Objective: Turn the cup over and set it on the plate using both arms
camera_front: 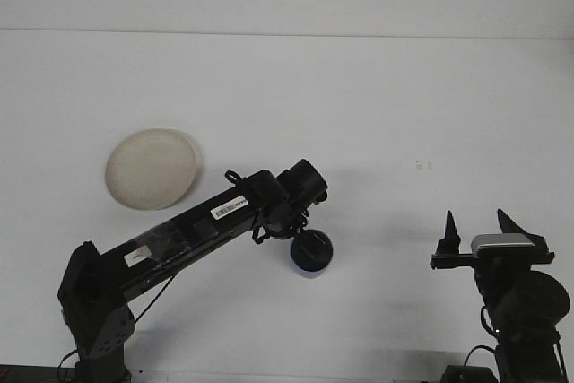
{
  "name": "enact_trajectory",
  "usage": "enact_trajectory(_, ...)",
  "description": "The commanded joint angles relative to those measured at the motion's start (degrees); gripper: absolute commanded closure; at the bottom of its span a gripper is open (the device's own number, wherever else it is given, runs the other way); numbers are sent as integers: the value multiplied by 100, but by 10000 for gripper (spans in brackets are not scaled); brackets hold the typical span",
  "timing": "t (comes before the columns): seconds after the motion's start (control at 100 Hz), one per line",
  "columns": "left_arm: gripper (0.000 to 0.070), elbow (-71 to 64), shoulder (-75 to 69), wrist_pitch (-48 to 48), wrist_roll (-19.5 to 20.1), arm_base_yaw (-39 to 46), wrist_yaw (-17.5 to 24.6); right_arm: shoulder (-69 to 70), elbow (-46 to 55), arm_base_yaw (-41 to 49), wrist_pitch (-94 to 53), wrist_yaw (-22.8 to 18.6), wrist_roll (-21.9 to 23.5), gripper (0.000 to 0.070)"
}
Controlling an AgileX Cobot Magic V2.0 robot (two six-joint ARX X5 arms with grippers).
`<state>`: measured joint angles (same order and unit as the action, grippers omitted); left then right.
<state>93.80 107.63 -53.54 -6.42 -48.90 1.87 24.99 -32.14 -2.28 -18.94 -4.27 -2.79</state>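
Observation:
A blue cup (310, 272) stands on the white table just right of centre, mostly hidden; only its lower edge shows. My left gripper (312, 248) sits right on top of the cup, reaching down from the left, and covers the cup's mouth. A cream plate (151, 168) lies empty at the left, well apart from the cup. At the lower right my right gripper (477, 227) points upward, open, with nothing between its fingertips, far from the cup.
The left arm's black links (179, 235) stretch diagonally from the lower left corner toward the cup, passing just below the plate. The table's back edge (287, 33) runs across the top.

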Motion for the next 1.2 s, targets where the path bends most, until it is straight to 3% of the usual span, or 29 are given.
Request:
enact_trajectory(0.0, 393, 153, 116, 0, 96, -83, 26, 11, -74, 7, 44, 20, -24, 127)
enact_trajectory(0.11, 542, 153, 116, 0, 168, -90, 26, 13, -74, 7, 44, 20, -24, 127)
enact_trajectory(0.19, 700, 153, 116, 0, 219, -111, 28, 11, -74, 7, 44, 20, -24, 127)
enact_trajectory(0.42, 693, 345, 116, -170, 293, -127, 28, 13, -74, 7, 44, 20, -24, 127)
enact_trajectory(0.73, 693, 1541, 22, -1355, 448, 391, -234, 11, -74, 7, 44, 20, -24, 127)
enact_trajectory(1.03, 692, 1731, -667, -1683, 455, 1943, -857, 11, -74, 7, 46, 20, -24, 127)
enact_trajectory(1.19, 691, 1725, -723, -1666, 446, 3010, -881, 11, -74, 7, 46, 20, -24, 127)
